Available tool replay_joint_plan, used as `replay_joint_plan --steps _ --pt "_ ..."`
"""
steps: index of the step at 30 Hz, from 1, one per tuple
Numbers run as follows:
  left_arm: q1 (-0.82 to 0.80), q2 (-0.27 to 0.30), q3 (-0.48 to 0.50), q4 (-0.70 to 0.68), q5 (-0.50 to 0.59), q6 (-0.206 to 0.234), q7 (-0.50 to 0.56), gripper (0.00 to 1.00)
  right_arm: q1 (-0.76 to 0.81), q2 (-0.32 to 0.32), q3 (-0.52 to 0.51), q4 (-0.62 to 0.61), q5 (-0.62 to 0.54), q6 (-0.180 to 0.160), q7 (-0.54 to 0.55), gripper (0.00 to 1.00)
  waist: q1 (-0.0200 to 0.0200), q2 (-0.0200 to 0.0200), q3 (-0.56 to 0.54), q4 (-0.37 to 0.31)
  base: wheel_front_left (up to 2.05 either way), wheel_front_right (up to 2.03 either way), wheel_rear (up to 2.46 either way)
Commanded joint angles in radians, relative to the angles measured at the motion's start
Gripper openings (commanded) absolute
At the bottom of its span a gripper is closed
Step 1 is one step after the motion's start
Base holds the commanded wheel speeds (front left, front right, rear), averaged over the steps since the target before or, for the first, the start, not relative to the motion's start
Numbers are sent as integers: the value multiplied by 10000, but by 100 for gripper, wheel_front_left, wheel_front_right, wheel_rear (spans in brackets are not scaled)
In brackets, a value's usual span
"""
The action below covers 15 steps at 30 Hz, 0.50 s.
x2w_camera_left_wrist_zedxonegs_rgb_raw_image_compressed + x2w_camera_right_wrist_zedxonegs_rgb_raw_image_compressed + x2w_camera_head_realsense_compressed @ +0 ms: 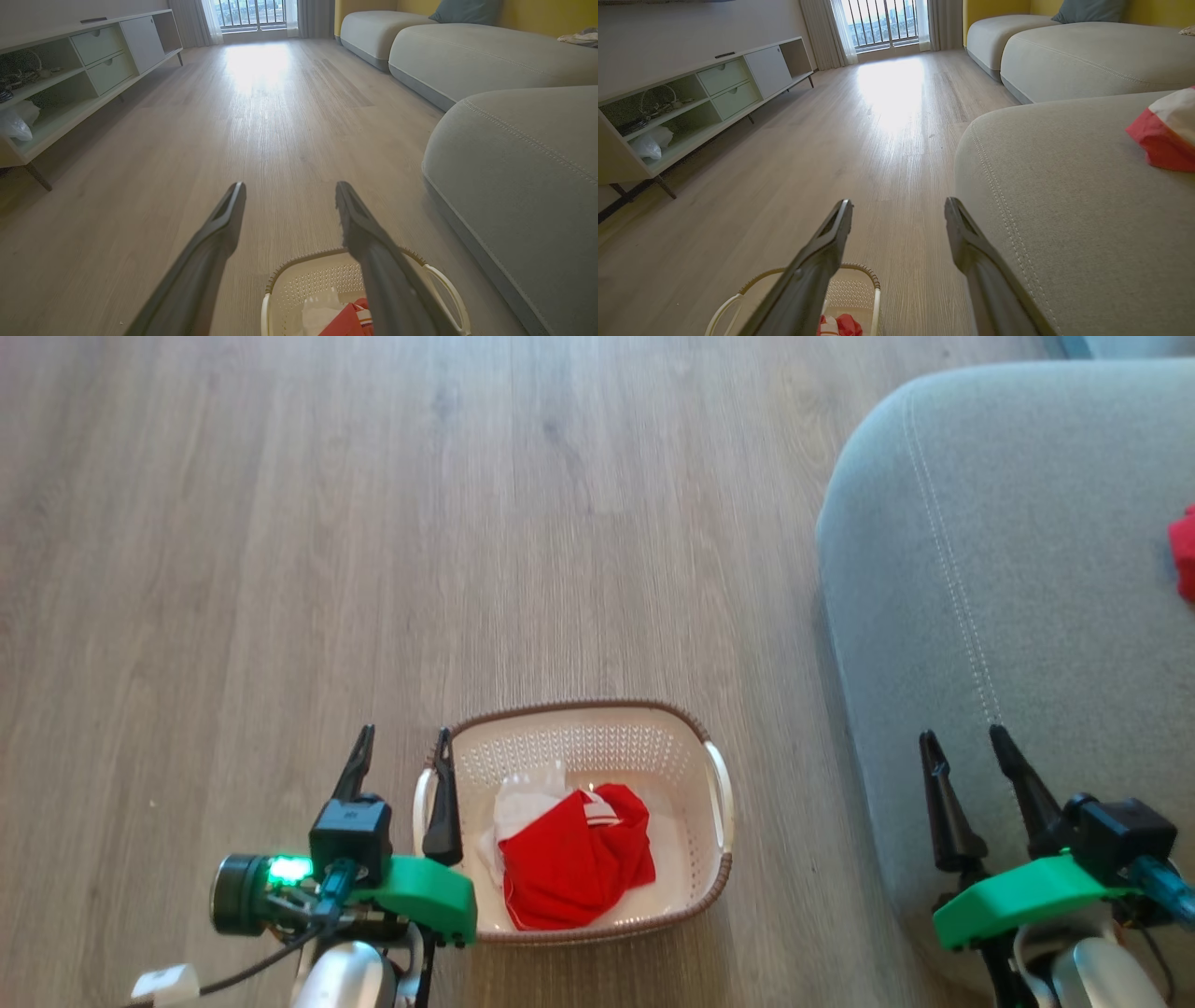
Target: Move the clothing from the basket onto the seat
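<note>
Hovering spread wide and empty, left hand [405,732] by basket [579,706], right hand [962,734] over seat [1027,569]

Top of basket [579,706] open, free from above. Inside: red garment [569,863] heaped at middle and near side, far end bare. Over basket's left rim: left gripper [403,735], fingers spread, one finger crossing rim. Beyond and left of basket: bare floor [327,523], wide passage; low cabinet [93,60] well off. Right of basket: narrow floor strip, then seat [1008,569] wall. Over seat edge: right gripper [962,735], spread, empty. Far right of basket, on seat: second red garment [1184,555].
</note>
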Motion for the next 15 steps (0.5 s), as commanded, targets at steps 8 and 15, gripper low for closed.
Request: replay_joint_plan --steps 8,15 --pt "-1046 5 0 348 591 -399 -49 100 -873 -128 -166 -532 -334 0 -93 100 0 0 1586 -330 0 0 0" --pt "-2139 95 -269 1381 1111 -896 -49 100 -1512 -21 -440 -1055 -530 0 -93 100 0 0 3418 -847 0 0 0"
